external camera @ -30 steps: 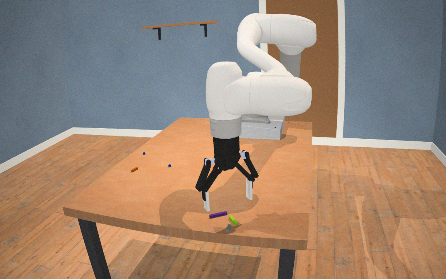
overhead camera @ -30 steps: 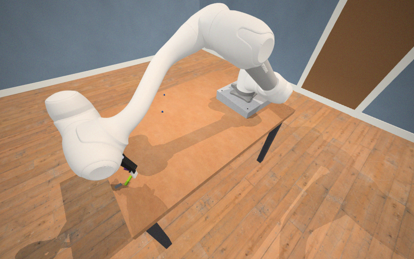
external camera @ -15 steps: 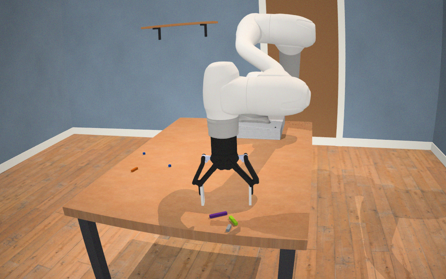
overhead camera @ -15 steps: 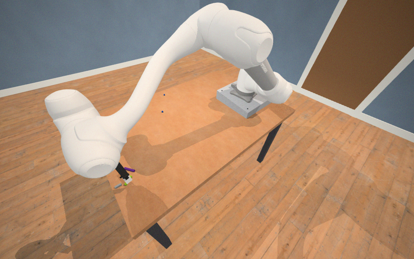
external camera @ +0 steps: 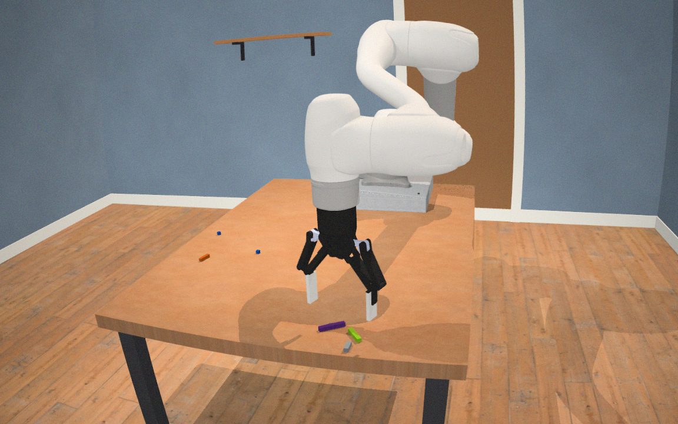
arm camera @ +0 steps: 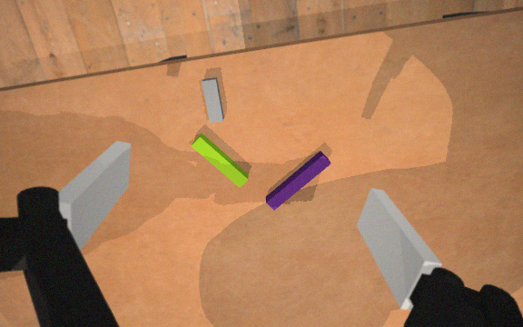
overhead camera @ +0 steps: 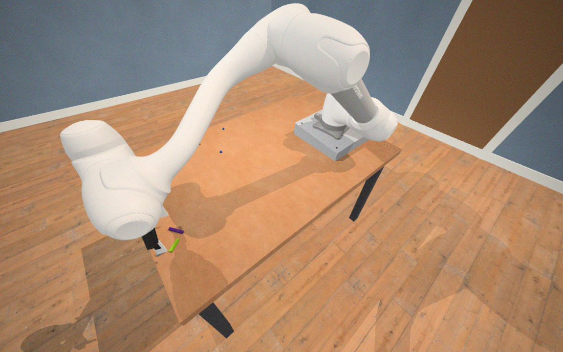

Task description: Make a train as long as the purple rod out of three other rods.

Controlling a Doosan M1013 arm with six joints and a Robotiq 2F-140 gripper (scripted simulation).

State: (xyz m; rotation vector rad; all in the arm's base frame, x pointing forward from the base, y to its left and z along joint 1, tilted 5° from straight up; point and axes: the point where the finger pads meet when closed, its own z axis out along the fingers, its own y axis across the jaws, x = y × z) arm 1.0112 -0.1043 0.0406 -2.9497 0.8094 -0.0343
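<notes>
The purple rod (arm camera: pixel 298 180) lies flat near the table's front edge; it also shows in the exterior view (external camera: pixel 331 326) and the top view (overhead camera: pixel 175 230). A lime rod (arm camera: pixel 220 160) (external camera: pixel 354 334) lies close beside it, and a grey rod (arm camera: pixel 212 100) (external camera: pixel 347 345) lies nearest the edge. None of them touch. My gripper (external camera: pixel 340 302) (arm camera: pixel 251 187) is open and empty, hovering above the table just behind the purple rod. An orange rod (external camera: pixel 203 257) and two small blue rods (external camera: pixel 258 251) (external camera: pixel 218 232) lie far off on the left half.
The table's front edge (arm camera: pixel 261 47) runs just past the grey rod. The robot's grey base (external camera: pixel 394 195) stands at the table's far end. The arm (overhead camera: pixel 113 184) hides part of the table in the top view.
</notes>
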